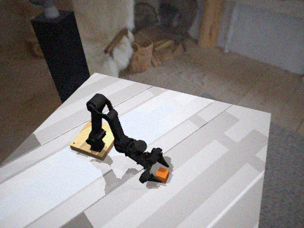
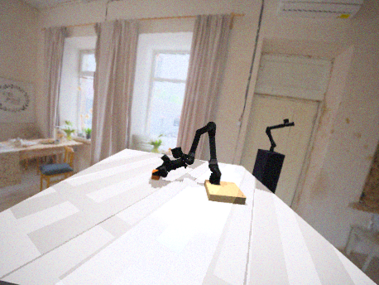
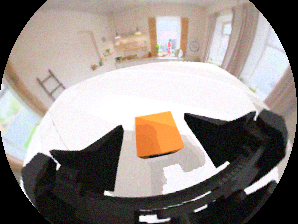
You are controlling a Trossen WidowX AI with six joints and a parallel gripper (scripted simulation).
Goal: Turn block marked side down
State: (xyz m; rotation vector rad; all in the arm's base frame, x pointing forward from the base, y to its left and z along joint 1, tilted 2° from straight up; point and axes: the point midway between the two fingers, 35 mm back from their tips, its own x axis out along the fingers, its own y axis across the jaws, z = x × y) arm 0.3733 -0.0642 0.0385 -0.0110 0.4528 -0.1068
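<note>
Left of centre in the top view: tan wooden base plate (image 1: 77,146), black arm (image 1: 114,127) reaching low toward lower centre. Then pincer (image 1: 156,170), spread wide, pinching nothing, fingers flanking without visible contact. Between them, lower centre of the top view and centre of the wrist view: orange block (image 3: 158,135), resting on the pale striped desk (image 1: 216,156), only plain orange faces showing, no mark visible. Likely light, rigid, smooth-sided, perhaps a little slippery; best taken across two opposite flat side faces, squarely, low enough to avoid tipping. Task looks close to done.
</note>
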